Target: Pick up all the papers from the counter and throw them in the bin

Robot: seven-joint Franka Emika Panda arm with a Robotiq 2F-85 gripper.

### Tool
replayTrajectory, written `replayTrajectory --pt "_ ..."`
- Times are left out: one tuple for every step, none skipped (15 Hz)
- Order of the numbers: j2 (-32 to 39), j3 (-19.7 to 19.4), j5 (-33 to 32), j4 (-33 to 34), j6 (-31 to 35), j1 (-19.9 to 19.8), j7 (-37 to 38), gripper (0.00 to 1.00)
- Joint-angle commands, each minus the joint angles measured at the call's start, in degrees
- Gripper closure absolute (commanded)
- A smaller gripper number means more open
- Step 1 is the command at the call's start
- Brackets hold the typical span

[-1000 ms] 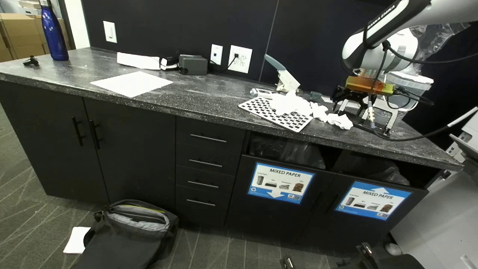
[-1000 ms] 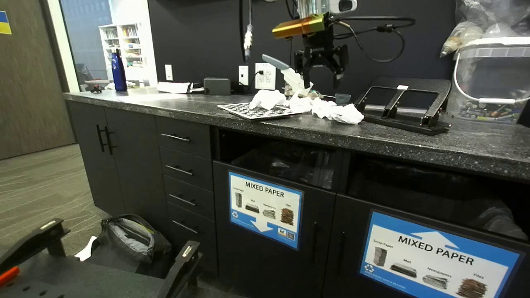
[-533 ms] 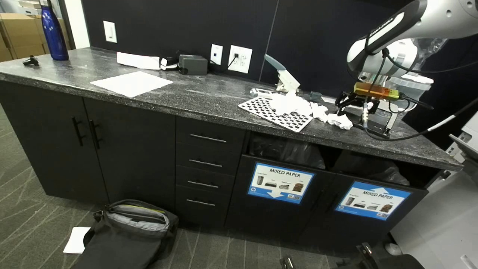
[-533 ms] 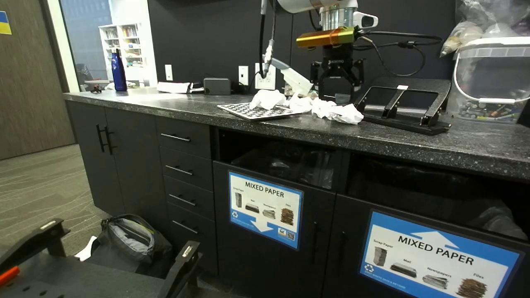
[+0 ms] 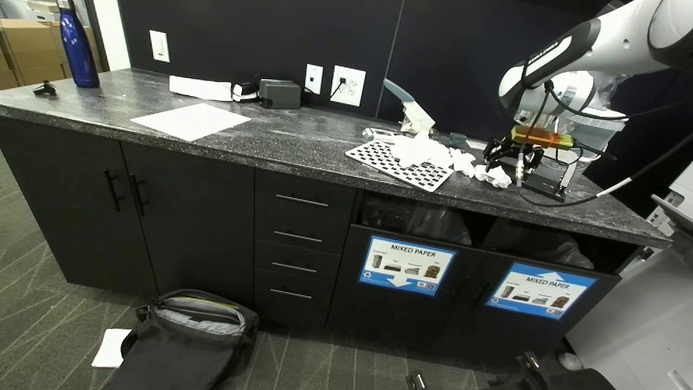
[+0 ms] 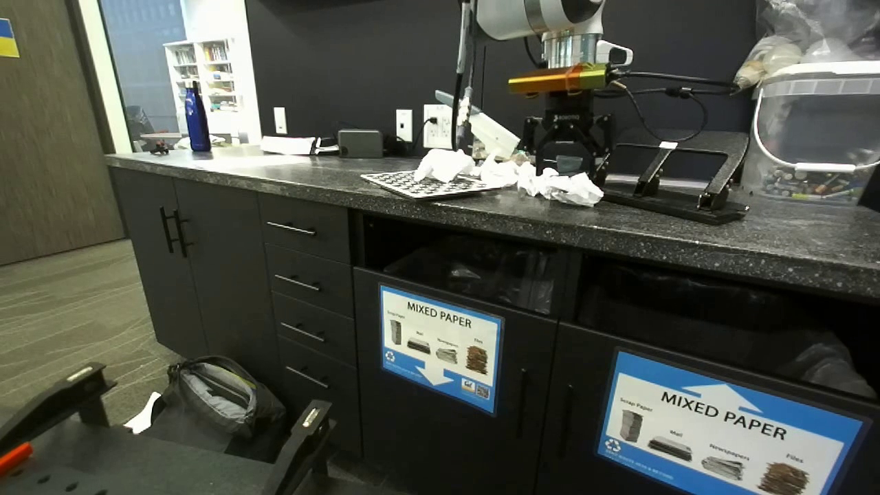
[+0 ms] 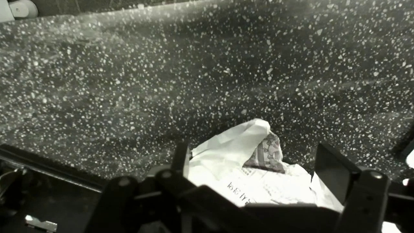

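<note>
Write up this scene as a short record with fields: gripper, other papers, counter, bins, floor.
Gripper: open, a crumpled paper between its fingers; contact unclear
Other papers: crumpled white wads, at least one on the checkered sheet; count unclear
Counter: dark, speckled; upright blue bottle towards the end away from the gripper
Bins: two dark fronts, each labelled MIXED PAPER; plastic shows in the openings above
Floor: open dark bag, white sheet beside it

In my wrist view, the paper [image 7: 226, 165] was partly overexposed, my fingers [image 7: 334, 173] rather dark. Glare lay upon the counter [image 6: 268, 163].
</note>
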Motion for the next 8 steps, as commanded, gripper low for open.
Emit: replayTrajectory --pt "4.88 1.39 1.41 7.82 -1.32 -1.68 -2.46 0.00" --pt "6.04 1.16 1.00 8.99 -1.29 -1.71 -2.24 0.00" --pt "6.95 0.99 0.72 9.94 -1.18 -1.74 -2.11 0.00" --pt "7.93 0.84 0.49 10.82 -1.11 -1.76 -1.92 0.00" --pt "8.71 0.87 0.45 11.65 -1.40 -1.90 -2.00 0.00" --pt "9.57 1.01 0.47 12.55 -1.58 -2.07 -2.21 0.00" --pt "10.28 1.01 0.47 13.28 -1.48 -2.13 -2.13 0.00" --pt "10.88 1.15 0.69 13.88 -1.00 -2.23 -1.97 0.00"
